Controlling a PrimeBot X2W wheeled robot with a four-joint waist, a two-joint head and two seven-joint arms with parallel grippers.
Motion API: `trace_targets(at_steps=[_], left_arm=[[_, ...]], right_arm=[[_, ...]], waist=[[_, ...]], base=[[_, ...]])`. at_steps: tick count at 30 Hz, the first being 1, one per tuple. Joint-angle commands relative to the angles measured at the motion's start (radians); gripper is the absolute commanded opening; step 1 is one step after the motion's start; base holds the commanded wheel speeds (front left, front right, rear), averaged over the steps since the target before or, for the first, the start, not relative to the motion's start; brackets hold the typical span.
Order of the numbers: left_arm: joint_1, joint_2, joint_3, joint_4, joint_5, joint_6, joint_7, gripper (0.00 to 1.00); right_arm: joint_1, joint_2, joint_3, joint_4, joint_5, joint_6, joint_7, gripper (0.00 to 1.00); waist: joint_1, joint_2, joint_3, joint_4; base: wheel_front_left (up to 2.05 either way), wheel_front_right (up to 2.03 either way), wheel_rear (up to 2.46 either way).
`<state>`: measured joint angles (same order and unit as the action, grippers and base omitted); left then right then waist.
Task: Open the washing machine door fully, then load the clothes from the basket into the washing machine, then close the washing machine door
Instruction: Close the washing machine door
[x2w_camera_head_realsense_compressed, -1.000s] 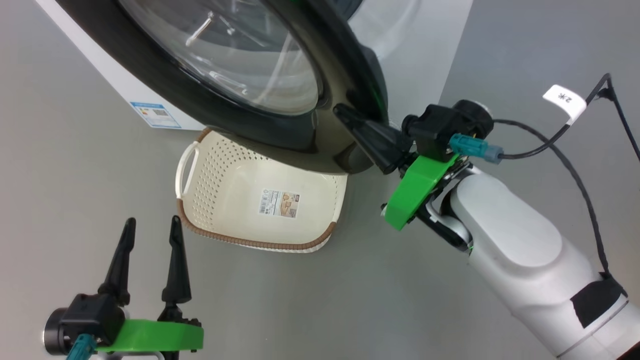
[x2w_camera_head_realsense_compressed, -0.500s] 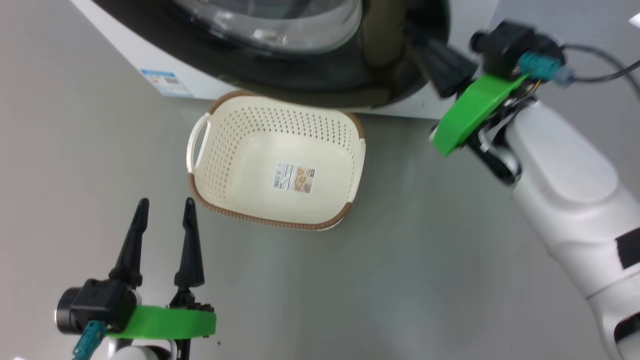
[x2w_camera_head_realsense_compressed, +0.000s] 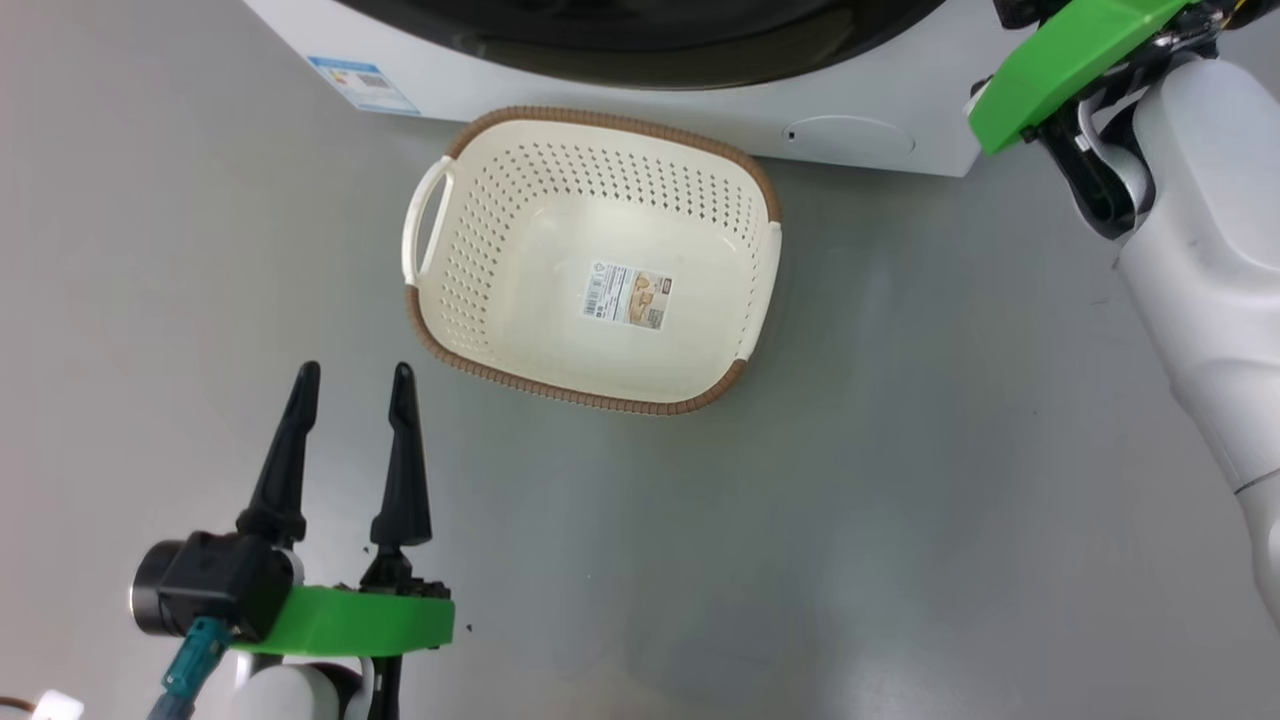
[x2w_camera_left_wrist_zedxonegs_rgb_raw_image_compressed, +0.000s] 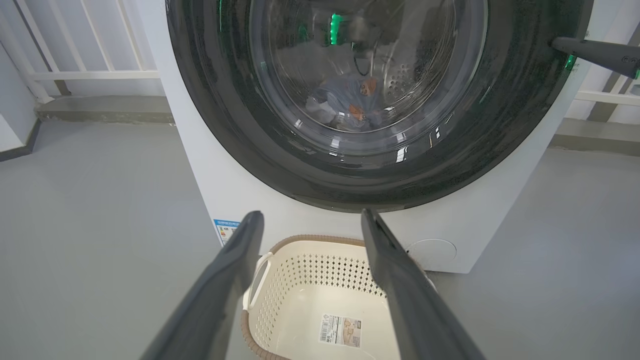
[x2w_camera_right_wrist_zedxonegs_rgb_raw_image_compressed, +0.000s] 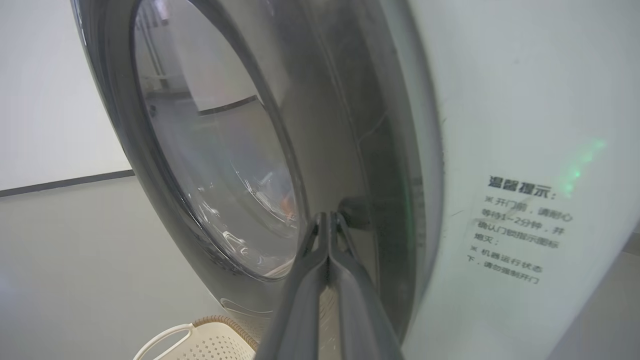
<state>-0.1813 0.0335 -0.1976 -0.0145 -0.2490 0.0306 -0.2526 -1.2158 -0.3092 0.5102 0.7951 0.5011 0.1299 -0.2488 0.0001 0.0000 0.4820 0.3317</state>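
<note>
**Door against the machine front, clothes behind the glass**

The large round, glossy black-rimmed washing machine door (x2w_camera_left_wrist_zedxonegs_rgb_raw_image_compressed: 372, 75), with a bulging clear glass window, lies against the front of the big white boxy washing machine (x2w_camera_left_wrist_zedxonegs_rgb_raw_image_compressed: 200, 200). In the blurred right wrist view a thin seam runs along its edge, so it may not be fully latched. Through the glass, inside the perforated steel drum (x2w_camera_left_wrist_zedxonegs_rgb_raw_image_compressed: 420, 75), lie the clothes (x2w_camera_left_wrist_zedxonegs_rgb_raw_image_compressed: 350, 102): light blue fabric with orange-brown print, heaped low.

The right gripper (x2w_camera_right_wrist_zedxonegs_rgb_raw_image_compressed: 328, 216) has its two long dark fingers (x2w_camera_right_wrist_zedxonegs_rgb_raw_image_compressed: 302, 280) pressed together with nothing between them. Their tips meet the door's black rim on its right side, beside a small dark recess (x2w_camera_right_wrist_zedxonegs_rgb_raw_image_compressed: 352, 210). Just past them a block of printed Chinese text (x2w_camera_right_wrist_zedxonegs_rgb_raw_image_compressed: 520, 230) sits on the white panel.

The small cream-white perforated plastic basket (x2w_camera_head_realsense_compressed: 480, 250), with a brown woven-look rim, stands upright on the grey floor (x2w_camera_head_realsense_compressed: 900, 480) just in front of the machine, below the door. A label sticker (x2w_camera_head_realsense_compressed: 627, 296) shows on its bottom. Behind it, on the machine's base, are a blue energy sticker (x2w_camera_head_realsense_compressed: 364, 84) to the left and a round hatch (x2w_camera_head_realsense_compressed: 850, 135) to the right.

The left gripper (x2w_camera_head_realsense_compressed: 356, 372) hangs above the floor near the basket's near left corner, apart from it. Its fingers are spread wide, hold nothing and point toward the machine.
</note>
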Motion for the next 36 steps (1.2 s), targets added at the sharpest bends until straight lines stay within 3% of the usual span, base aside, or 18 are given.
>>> trace_targets(at_steps=[1, 8, 15, 28, 34, 36], left_arm=[[-0.025, 0.018, 0.032, -0.029, 0.002, 0.001, -0.009, 1.00], [-0.035, 0.017, 0.035, -0.030, -0.007, 0.006, -0.009, 1.00], [-0.040, 0.017, 0.039, -0.029, -0.002, 0.006, -0.009, 1.00], [-0.020, 0.017, 0.063, -0.010, 0.022, -0.006, -0.009, 1.00], [0.001, 0.017, 0.073, 0.008, 0.033, -0.019, -0.009, 1.00], [0.007, 0.017, 0.074, 0.013, 0.039, -0.021, -0.009, 1.00]], right_arm=[[-0.013, 0.012, -0.002, -0.012, -0.002, 0.001, -0.009, 0.00], [-0.018, 0.013, 0.010, -0.012, -0.009, 0.001, -0.012, 0.00], [0.051, 0.009, 0.026, -0.093, -0.003, 0.001, -0.013, 0.00], [0.389, -0.054, -0.042, -0.388, -0.036, 0.001, -0.013, 0.00], [0.583, -0.040, -0.116, -0.505, -0.067, 0.001, -0.013, 0.00], [0.636, -0.029, -0.150, -0.531, -0.082, 0.001, -0.013, 0.41]], waist=[[-0.0001, 0.0000, 0.007, 0.004], [-0.0001, 0.0000, 0.013, -0.006], [-0.0001, 0.0000, 0.005, -0.024], [-0.0001, 0.0000, -0.063, -0.093], [-0.0001, 0.0000, -0.108, -0.133], [-0.0001, 0.0000, -0.121, -0.143]], base=[[0.00, 0.00, 0.00], [0.00, 0.00, 0.00], [0.00, 0.00, 0.00], [0.00, 0.00, 0.00], [0.00, 0.00, 0.00], [0.00, 0.00, 0.00]])
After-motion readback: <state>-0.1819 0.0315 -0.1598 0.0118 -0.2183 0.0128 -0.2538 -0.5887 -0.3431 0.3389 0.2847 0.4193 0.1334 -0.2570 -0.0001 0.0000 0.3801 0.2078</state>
